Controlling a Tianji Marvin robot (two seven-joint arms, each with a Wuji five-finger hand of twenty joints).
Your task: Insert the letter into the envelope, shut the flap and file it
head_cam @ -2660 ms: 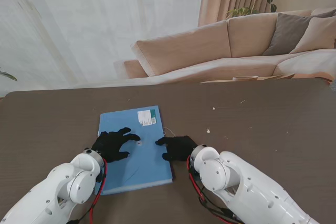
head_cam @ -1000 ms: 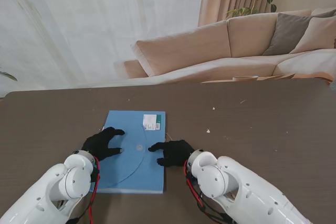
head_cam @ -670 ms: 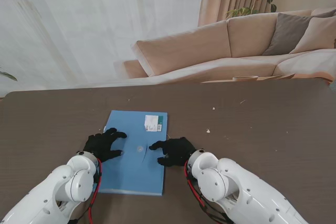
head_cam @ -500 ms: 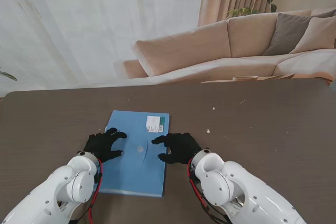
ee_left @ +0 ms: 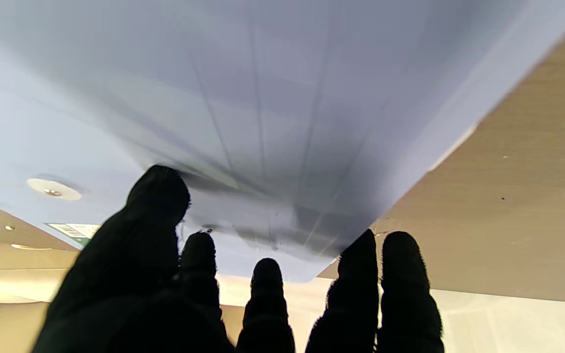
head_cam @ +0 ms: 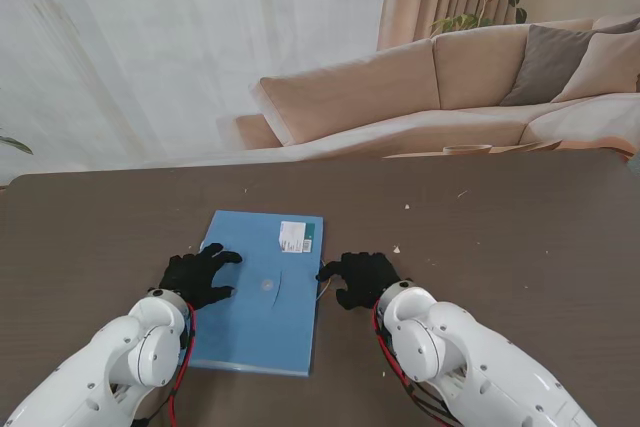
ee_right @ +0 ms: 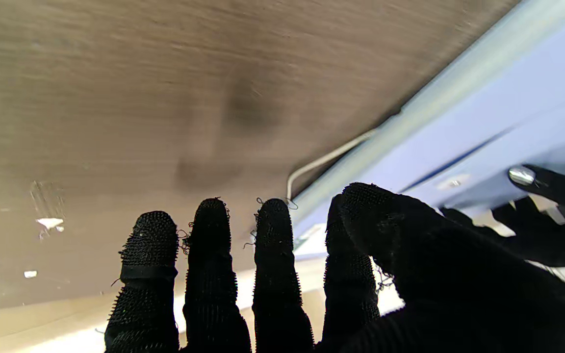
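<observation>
While the left hand [head_cam: 199, 276] rests with fingers spread on the left part of the blue envelope [head_cam: 262, 295], the envelope lies flat on the table [head_cam: 500, 237], long axis running away from the robot, its white label [head_cam: 295, 236] at the far end. Just beside its right edge, the right hand [head_cam: 361, 277] hovers over bare wood, fingers apart, holding nothing.

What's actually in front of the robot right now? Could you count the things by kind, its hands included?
Flat blue envelope with a white label, lying on the table: 1
Black-gloved five-finger robot hands: 2, the left hand resting on the envelope, the right hand on the table beside it
Dark brown wooden table: 1
Total: 4
The small pale specks on the table are too small to identify.
</observation>
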